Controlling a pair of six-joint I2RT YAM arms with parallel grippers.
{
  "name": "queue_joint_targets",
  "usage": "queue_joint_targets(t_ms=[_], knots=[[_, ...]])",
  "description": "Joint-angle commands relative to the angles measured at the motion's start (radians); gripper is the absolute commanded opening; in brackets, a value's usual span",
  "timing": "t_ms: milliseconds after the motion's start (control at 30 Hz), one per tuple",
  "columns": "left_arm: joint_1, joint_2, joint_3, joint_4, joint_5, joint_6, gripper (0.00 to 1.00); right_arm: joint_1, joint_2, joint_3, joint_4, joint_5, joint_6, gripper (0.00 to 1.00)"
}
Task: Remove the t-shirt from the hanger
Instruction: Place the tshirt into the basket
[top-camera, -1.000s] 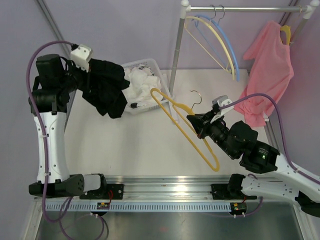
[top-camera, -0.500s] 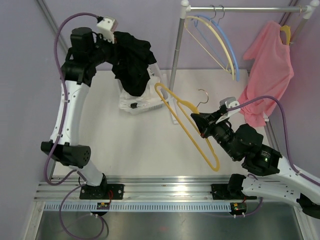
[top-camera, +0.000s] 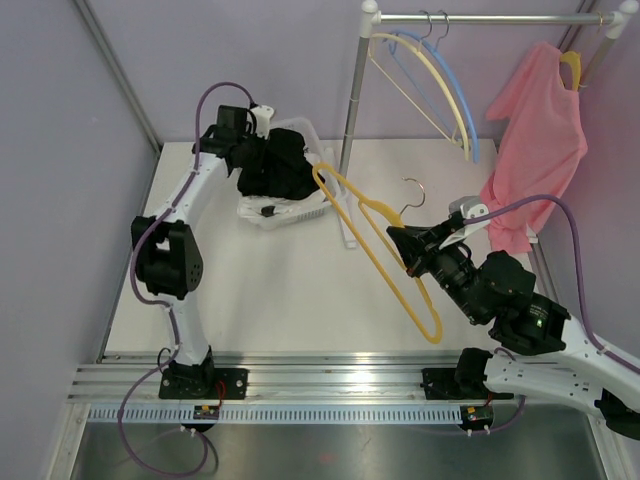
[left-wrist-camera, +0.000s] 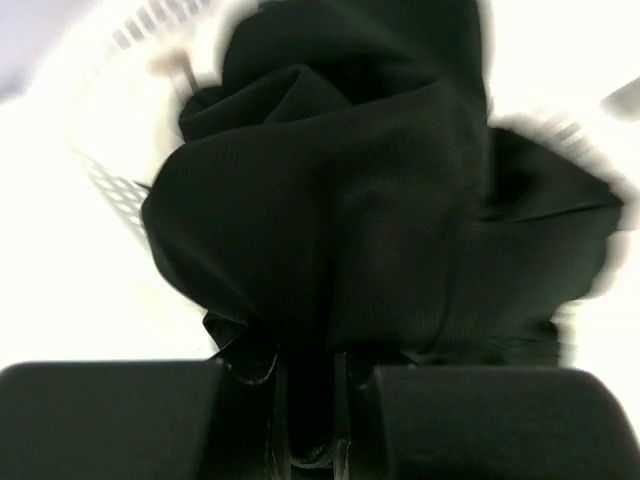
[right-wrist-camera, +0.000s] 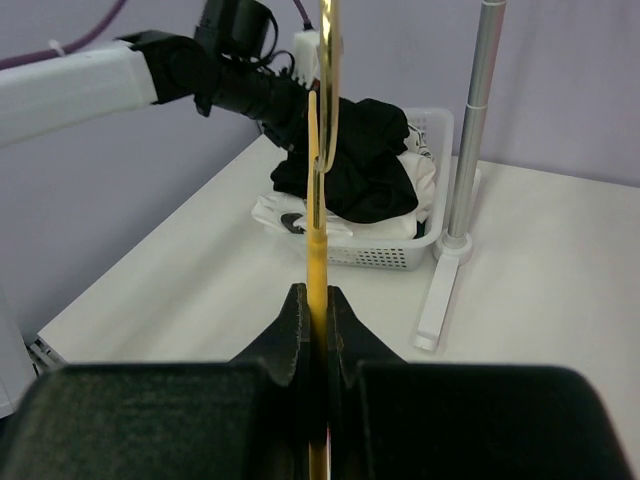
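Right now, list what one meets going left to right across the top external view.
Crumpled black t-shirt → upright silver rack pole → right tool → pink garment hanging from the rail.

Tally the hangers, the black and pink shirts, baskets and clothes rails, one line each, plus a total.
Hangers: 4, a yellow hanger in the right gripper, a cream hanger and a blue hanger on the clothes rail, a second yellow hanger under the pink shirt
Shirts: 2, black shirt, pink shirt
Baskets: 1, the white basket
Clothes rails: 1
Total: 8
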Motion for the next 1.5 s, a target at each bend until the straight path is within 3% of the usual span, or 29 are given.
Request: queue_joint_targets(t_ms=[0, 100, 333, 500, 600, 733, 1067, 1467], knots=[[-0.003, 0.114, -0.033, -0.002, -0.037, 0.106, 0.0, -0.002, -0.007, 0.004, 0.067, 0.03, -0.006, 0.0], [-0.003, 0.217, 0.013, -0.076, -0.021, 0.144, 0.02, -0.004, -0.01, 0.002, 0.073, 0.028, -0.006, 0.0], [-0.003, 0.193, 0.015, -0.067, -0.014, 0.152, 0.32, -0.002, 0.016, 0.01, 0.075, 0.025, -0.008, 0.0], [-0.003, 0.077, 0.013, -0.052, -0.02, 0.149, 0.73, -0.002, 0.013, 0.01, 0.077, 0.018, -0.011, 0.0], [-0.003, -0.009, 0.009, -0.045, -0.029, 0.153, 0.91, -0.002, 0.002, 0.007, 0.072, 0.015, -0.011, 0.0], [-0.003, -0.129, -0.034, 0.0, -0.014, 0.153, 0.99, -0.002, 0.0, 0.004, 0.072, 0.015, -0.009, 0.0], [-0.012, -0.252, -0.086, -0.003, -0.09, 0.153, 0.99, -0.002, 0.0, 0.01, 0.064, 0.044, -0.014, 0.0], [-0.037, -0.68, -0.686, 0.342, 0.235, -0.014, 0.99, -0.001, -0.156, 0.019, 0.101, 0.053, -0.055, 0.0]])
